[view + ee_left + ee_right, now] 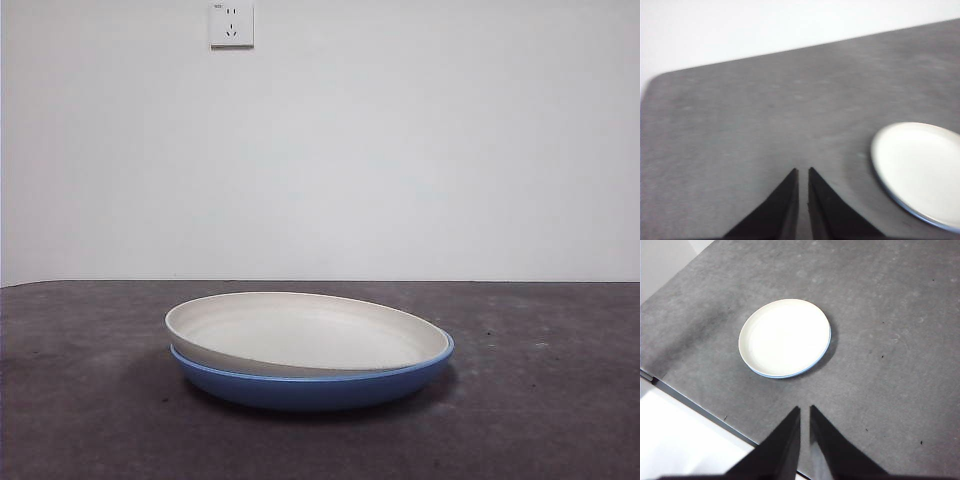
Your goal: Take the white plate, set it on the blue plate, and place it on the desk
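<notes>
Two plates stacked, white plate (pixel 300 335) tilted in blue plate (pixel 310 388) on desk (pixel 80 400); both arms' jaws closed, empty, well clear

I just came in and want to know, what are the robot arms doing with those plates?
Nothing is being held right now. The white plate sits tilted inside the blue plate on the desk. The left claw and the right claw both hang above the desk away from the plates, nearly closed and empty.

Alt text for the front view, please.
A white plate sits tilted inside a blue plate on a dark grey desk, its left edge raised. Behind is a white wall with a socket; no gripper is visible.
</notes>
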Robot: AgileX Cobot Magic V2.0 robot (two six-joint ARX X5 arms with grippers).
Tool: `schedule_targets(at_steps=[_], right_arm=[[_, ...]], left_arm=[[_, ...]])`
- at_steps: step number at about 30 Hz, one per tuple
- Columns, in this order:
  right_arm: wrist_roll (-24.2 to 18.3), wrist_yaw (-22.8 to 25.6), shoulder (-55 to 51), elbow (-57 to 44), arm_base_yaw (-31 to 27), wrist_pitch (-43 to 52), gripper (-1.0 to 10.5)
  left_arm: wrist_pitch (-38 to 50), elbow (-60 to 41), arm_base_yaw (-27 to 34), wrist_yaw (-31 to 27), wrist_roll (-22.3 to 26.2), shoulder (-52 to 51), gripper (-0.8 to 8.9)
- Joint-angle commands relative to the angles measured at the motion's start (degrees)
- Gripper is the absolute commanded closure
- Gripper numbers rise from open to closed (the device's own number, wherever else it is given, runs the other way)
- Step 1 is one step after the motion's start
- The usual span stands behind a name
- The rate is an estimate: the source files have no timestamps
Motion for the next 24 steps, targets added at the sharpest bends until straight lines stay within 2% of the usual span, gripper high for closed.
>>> schedule_targets(at_steps=[1,5,10,16,24], right_arm=[[-0.44,0.0,0.09,0.96,0.28,0.59,9.2],[-0.42,0.0,0.09,0.96,0.28,0.57,9.2],[-0.44,-0.02,0.09,0.96,0.28,0.59,9.2],[-0.44,0.0,0.09,0.96,0.28,0.59,9.2],[-0.44,-0.02,0.09,0.96,0.28,0.57,9.2]], left_arm=[[9.16,-7.67,2.89,-0.15,-0.04,-1.66,7.81],[20.92,-18.97,5.86,-0.15,-2.03,-6.29,7.82],[29.38,-30.16,8.81,-0.15,-6.51,-12.59,7.81],[30.21,-37.92,11.13,-0.15,-10.38,-18.16,7.81],[30.4,-43.3,11.61,-0.2,-10.27,-21.29,7.81]])
